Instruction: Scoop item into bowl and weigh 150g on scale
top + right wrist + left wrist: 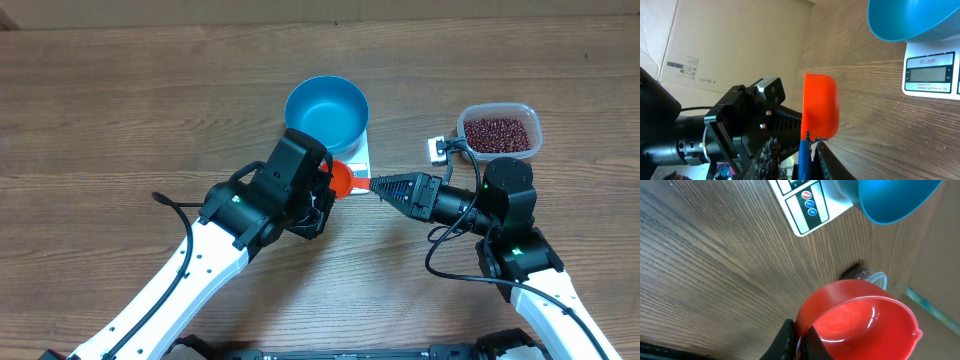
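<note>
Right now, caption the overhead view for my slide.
Left end effector and right end effector meet at red scoop beside blue bowl on scale.

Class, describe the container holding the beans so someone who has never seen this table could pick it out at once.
On the wooden table, look right of the white scale. There stands a clear plastic tub; unlike the round blue bowl on the scale, it is rounded-rectangular and holds maroon beans.

The bowl [326,112] is set on the scale [359,158] at the middle of the surface [120,120]. A tub [533,118], with the beans [497,133] in it, is placed well to the right. Just before the scale, a scoop [343,180] is found between the left gripper [327,188] and the right gripper [376,184].
</note>
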You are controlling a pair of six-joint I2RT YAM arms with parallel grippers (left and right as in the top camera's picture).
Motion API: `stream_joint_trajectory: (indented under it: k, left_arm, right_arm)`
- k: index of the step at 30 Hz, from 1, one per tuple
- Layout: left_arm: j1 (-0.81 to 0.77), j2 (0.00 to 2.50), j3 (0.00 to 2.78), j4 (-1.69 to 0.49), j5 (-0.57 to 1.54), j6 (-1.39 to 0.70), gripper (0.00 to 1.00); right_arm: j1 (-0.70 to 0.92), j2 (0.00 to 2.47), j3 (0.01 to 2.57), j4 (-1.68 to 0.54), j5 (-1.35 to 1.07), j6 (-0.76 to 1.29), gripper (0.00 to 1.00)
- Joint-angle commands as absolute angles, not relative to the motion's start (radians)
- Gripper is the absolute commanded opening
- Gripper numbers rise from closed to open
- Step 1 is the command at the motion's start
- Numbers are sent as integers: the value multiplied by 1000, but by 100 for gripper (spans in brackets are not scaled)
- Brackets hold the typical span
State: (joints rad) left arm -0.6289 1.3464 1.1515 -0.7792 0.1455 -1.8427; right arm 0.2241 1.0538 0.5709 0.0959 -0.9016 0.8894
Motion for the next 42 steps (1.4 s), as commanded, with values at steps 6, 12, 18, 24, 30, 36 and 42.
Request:
stream_joint_trajectory:
  k: [6, 12, 18, 24, 30, 36, 42]
  left_arm:
    - [-642, 1371, 1149, -776, 150, -1856, 4]
    - [-644, 1374, 1149, -777, 149, -1864, 4]
    - [-644, 1374, 1149, -778, 150, -1866, 4]
    - [-644, 1374, 1149, -781, 149, -1866, 4]
    - [-644, 1374, 1149, -782, 147, -1837, 7]
    - [-642, 1374, 1149, -814, 146, -1832, 65]
    - [-642, 1374, 1149, -835, 147, -1803, 85]
  right_arm:
    - [230, 1050, 597, 104, -894, 881, 17]
    - [230, 1050, 597, 96, -891, 881, 4]
    - [230, 1050, 597, 96, -892, 881, 4]
    - [230, 1050, 597, 96, -891, 881, 4]
    - [230, 1050, 597, 92, -891, 881, 4]
    - [230, 1050, 597, 84, -875, 878, 4]
    - [229, 1050, 597, 45, -820, 849, 4]
